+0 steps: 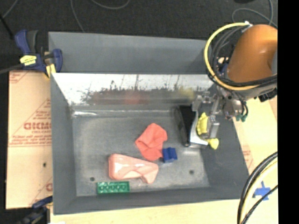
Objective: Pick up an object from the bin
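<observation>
My gripper (206,126) hangs over the right side of the bin, shut on a small yellow thing (202,125) that sits between its fingers, with a yellow end (214,144) poking out below. Just left of it a black oblong thing (184,121) lies on the bin floor, and a pale flat piece (198,143) lies at its lower end. A small blue block (169,155) rests further left.
A crumpled red cloth (152,141) lies mid-bin, a pink soft bag-like thing (132,168) in front of it, and a green studded brick (113,187) at the front left. The arm's orange cover and cables overhang the right wall.
</observation>
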Robot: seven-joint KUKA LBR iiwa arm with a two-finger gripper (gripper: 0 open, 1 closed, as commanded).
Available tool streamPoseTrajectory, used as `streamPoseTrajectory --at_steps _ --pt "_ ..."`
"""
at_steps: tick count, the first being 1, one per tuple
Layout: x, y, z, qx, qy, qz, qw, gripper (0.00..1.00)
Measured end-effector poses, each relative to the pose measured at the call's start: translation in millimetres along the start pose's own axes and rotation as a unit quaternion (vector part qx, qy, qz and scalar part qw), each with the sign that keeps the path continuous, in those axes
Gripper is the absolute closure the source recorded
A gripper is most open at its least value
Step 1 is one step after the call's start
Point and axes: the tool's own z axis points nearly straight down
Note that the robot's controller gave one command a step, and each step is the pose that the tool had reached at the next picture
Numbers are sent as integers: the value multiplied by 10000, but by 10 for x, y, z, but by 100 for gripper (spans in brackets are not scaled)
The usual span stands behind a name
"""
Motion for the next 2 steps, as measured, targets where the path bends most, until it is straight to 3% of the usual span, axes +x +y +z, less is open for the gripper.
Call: streamPoseTrajectory --at_steps 2 --pt "-14 4 -49 7 -41 -14 10000 0"
